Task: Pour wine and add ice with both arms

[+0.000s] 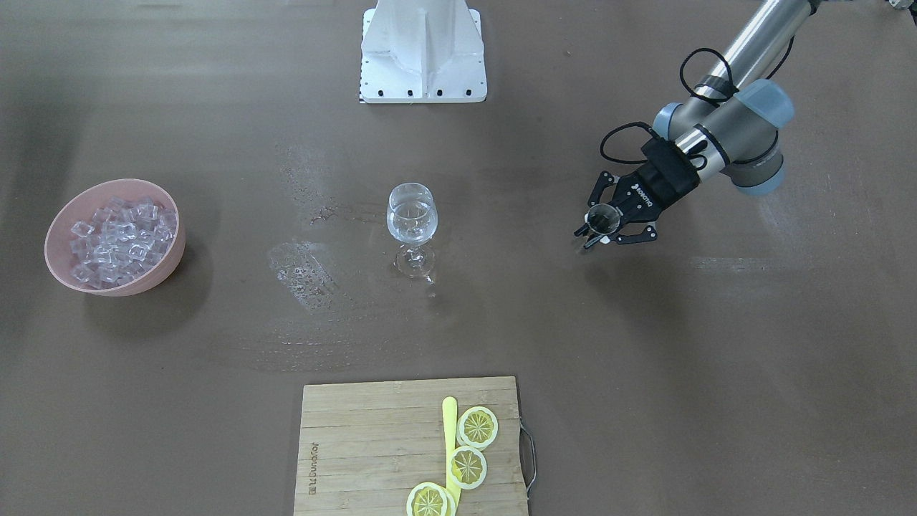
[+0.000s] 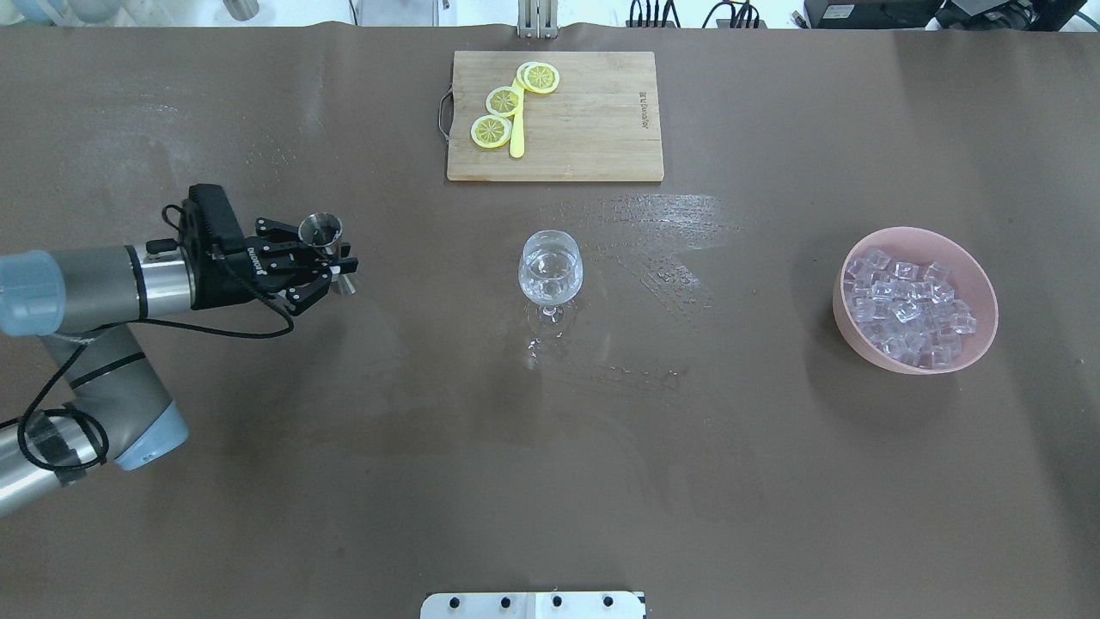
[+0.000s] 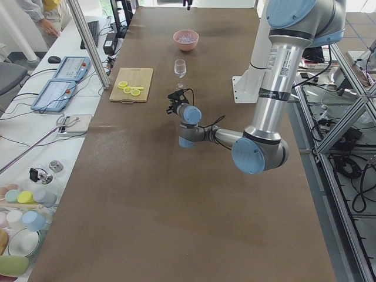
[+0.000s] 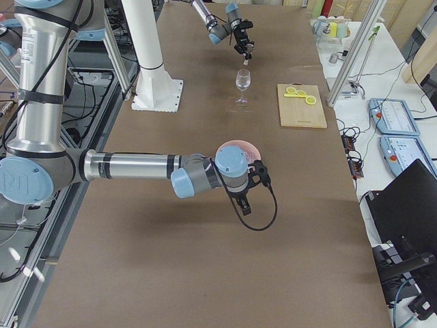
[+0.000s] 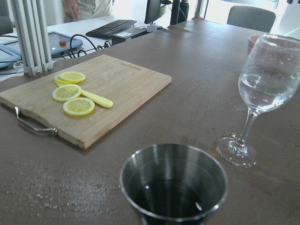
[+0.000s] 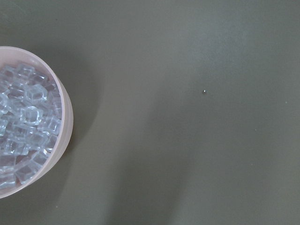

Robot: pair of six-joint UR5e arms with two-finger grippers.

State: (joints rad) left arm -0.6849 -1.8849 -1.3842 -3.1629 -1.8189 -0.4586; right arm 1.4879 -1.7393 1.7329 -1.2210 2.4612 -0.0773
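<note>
The light was bright and even and came from above. Soft dark shadows lay beside the pink bowl (image 1: pixel 165 269) and the wine glass (image 1: pixel 411 215). Wet spots (image 2: pixel 662 211) on the table (image 2: pixel 258 516) shone white. Up close, the metal cup (image 5: pixel 173 183) looked a little blurry.

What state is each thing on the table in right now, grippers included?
wine glass: upright, partly filled with clear liquid.
metal cup: upright, gripped.
left gripper: shut on metal cup.
right gripper: open, empty.
pink bowl: full of ice.
cutting board: carrying four lemon slices.
</note>
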